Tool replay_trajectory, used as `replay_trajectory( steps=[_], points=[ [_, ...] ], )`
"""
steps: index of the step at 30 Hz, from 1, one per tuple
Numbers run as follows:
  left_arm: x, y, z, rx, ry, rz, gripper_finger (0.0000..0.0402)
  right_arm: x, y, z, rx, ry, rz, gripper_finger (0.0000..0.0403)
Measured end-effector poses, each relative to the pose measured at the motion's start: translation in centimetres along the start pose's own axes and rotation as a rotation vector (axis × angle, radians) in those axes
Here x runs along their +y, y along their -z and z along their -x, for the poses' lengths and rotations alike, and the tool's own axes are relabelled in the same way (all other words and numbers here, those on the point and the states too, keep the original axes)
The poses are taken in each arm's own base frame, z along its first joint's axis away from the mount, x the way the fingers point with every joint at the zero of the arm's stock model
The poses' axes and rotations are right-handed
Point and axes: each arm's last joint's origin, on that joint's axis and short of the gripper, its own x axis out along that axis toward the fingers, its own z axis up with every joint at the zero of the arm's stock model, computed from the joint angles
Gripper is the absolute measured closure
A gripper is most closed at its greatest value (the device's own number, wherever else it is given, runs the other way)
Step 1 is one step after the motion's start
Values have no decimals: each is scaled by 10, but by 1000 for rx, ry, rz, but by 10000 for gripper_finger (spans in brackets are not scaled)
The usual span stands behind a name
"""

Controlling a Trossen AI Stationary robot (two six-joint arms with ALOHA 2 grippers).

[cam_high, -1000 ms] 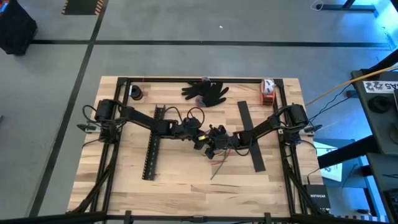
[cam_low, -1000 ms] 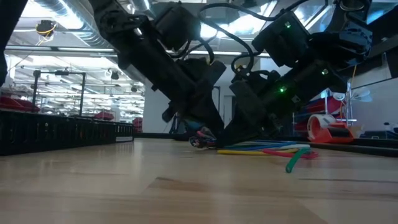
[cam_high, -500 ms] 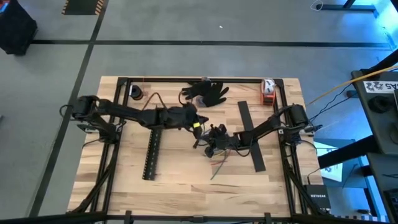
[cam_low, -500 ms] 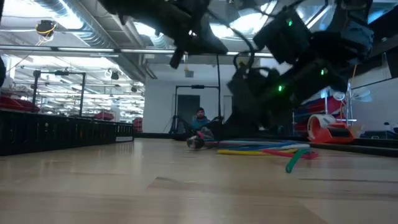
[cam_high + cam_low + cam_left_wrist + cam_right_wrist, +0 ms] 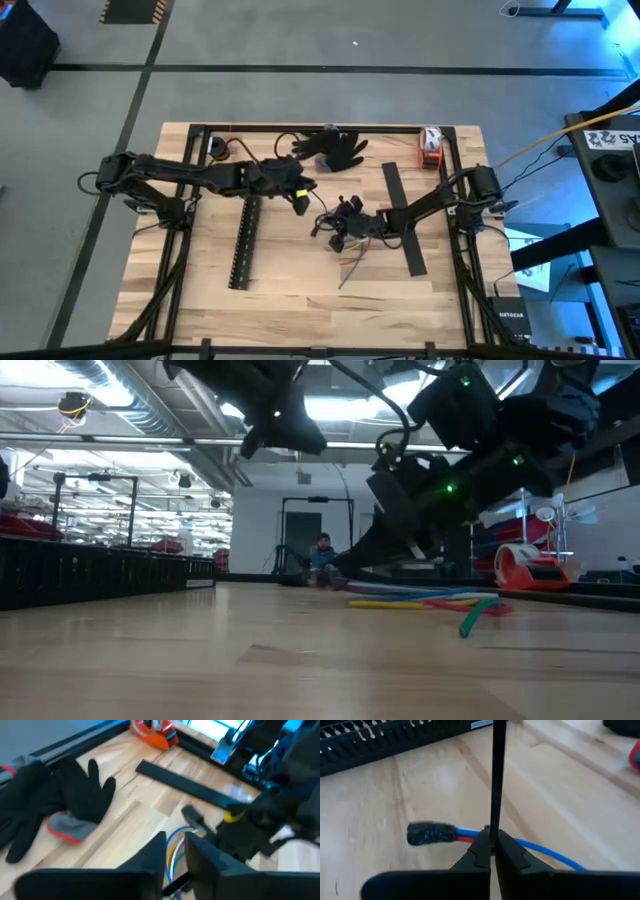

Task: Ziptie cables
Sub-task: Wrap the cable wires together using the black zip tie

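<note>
The cables (image 5: 347, 268), a bundle of blue, red, yellow and green wires (image 5: 430, 600) with a dark end (image 5: 427, 833), lie near the table's middle. A thin black zip tie (image 5: 496, 775) stands up from the bundle and curves free at its top (image 5: 343, 510). My right gripper (image 5: 492, 847) is shut at the foot of this strip, low over the table (image 5: 335, 235). My left gripper (image 5: 300, 196) hangs high above the table, left of the bundle. Its fingers (image 5: 175, 851) stand a little apart with nothing between them, and the wires (image 5: 175, 836) show beyond the gap. My right gripper pinches the zip tie's lowest part (image 5: 493, 827) between its two fingertips, right where the strip meets the wires. The fingers slant down from the table's right side. The strip rises upright from them. The fingertips hide whether wires are pinched too.
A long black slotted channel (image 5: 243, 245) lies left of the bundle, and a flat black bar (image 5: 403, 220) lies under my right arm. Black gloves (image 5: 330, 148) and an orange tape dispenser (image 5: 430, 146) sit at the far edge. A dark frame (image 5: 320, 128) borders the table.
My left gripper has risen well clear of the table and drawn back toward the table's left edge. Half a second ago the zip tie ran straight up from the bundle toward it. Now the strip curves free below and beside the gripper.
</note>
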Motion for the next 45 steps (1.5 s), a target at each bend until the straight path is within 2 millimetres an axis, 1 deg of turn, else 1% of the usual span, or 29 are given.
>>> replay_trajectory(
  steps=[5, 8, 10, 16, 18, 21, 24, 28, 31, 36, 45],
  points=[
    [-3, 12, -8, 51, -7, -17, 263, -10, -10, 0, -3, 1, -4, 397],
    [-4, 18, -15, 74, -12, -25, 242, -15, -16, -1, -6, -20, -20, 397],
    [-5, 24, -23, 101, -21, -33, 235, -18, -19, -1, -1, -32, -12, 397],
    [-10, 45, -43, 175, -39, -41, 240, -27, -28, 1, 1, -32, -31, 397],
    [-13, 49, -49, 168, -30, -21, 244, -30, -30, 1, 11, -37, -35, 397],
    [-18, 50, -59, 113, 2, 10, 246, -32, -32, 1, 7, -41, -33, 397],
    [-15, 50, -70, 59, -15, 69, 245, -34, -32, 0, 9, -41, 5, 397],
    [-6, 57, -83, 56, -99, 141, 248, -33, -31, 1, 18, -49, 14, 397],
    [-2, 58, -87, 37, -128, 164, 251, -33, -31, 1, 16, -50, 14, 397],
    [-5, 50, -88, -43, -101, 163, 255, -33, -31, 1, 14, -51, 14, 397],
    [-5, 49, -88, -47, -98, 141, 258, -33, -32, 0, 10, -52, 8, 397]
  ],
)
